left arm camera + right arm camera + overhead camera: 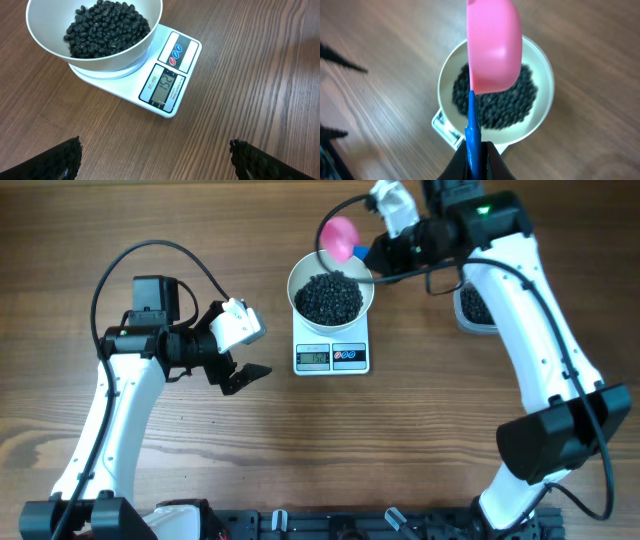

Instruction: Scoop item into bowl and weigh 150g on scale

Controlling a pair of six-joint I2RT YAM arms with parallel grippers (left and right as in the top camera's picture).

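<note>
A wooden table (pixel 150 460) seen from above. A small white scale (pixel 332 358) stands near the table's far edge, about midway across. A white bowl (pixel 297 280) sits on top of it, holding a dark heap of black beans (pixel 330 297).

The right claw (pixel 383 252) hangs just beyond the bowl's far right rim. It is shut tight on the blue handle (pixel 473 130) of a pink scoop (pixel 340 237). The handle's long axis runs straight from the claw towards the bowl. That puts the scoop's cup above the far rim, clear of the beans. The right wrist view shows only the cup's smooth outer side, so whether it holds any beans cannot be told.

The left claw (pixel 240 352) rests well to the left of the scale, nearer the table's middle, with its jaws spread wide and empty. Its wrist camera looks at the scale's front, where the display (pixel 163 86) appears to read 152.

A clear tub (pixel 470 305) with more beans lies right of the scale, partly hidden under the right arm.

The weight looks to be at or just over target. If a few beans must come out, the right arm is better placed: its scoop is already over the bowl and needs only to dip down and forward.
</note>
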